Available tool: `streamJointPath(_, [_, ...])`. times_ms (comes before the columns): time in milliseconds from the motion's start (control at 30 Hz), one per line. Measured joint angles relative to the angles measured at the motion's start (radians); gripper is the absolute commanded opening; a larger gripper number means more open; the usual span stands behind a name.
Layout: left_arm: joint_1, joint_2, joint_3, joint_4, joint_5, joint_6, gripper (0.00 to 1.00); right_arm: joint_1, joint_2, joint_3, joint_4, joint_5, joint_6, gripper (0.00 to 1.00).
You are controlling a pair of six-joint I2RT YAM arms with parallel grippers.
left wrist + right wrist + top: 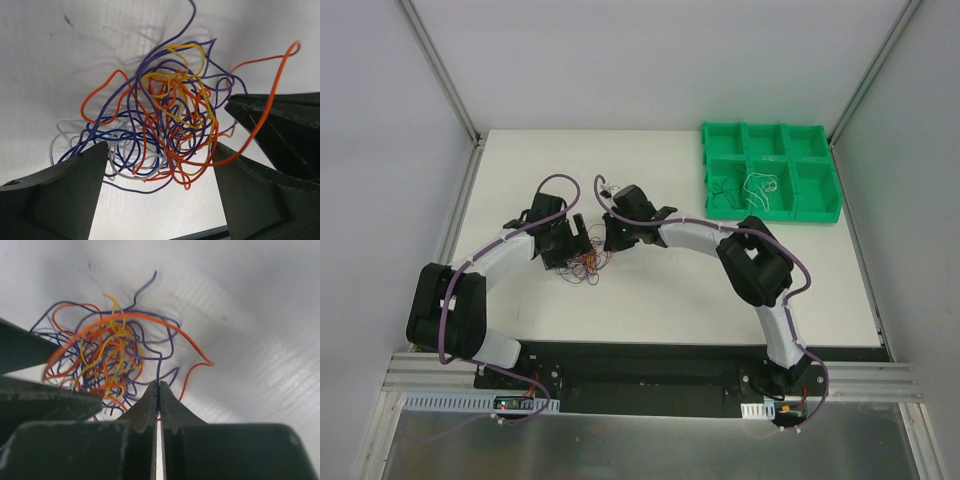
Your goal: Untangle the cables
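The cables (165, 125) sit knotted left of the table's (720, 290) middle, the left claw (160, 150) open astride them and the right claw (159, 390) pinched on a purple strand (158, 365), so a pull may drag or tighten the unpinned knot.

Orange, purple, yellow, blue and white cables (165, 130) lie in one knot.

One knot of cables (165, 125), two pincers (157, 150) (159, 387), one green tray (790, 217), one table (670, 310)
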Motion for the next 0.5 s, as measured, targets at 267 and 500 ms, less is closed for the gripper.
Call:
streamJointPath(267, [-0.005,0.045,0.004,0.034,-0.028,-0.016,0.85,0.003,-0.129,-0.181,0.017,0.016,0.002,0.0])
streamJointPath(500, [-0.005,0.154,0.052,0.046,-0.069,-0.027,0.83,0.048,-0.504,-0.315,-0.016,0.058,0.026,0.0])
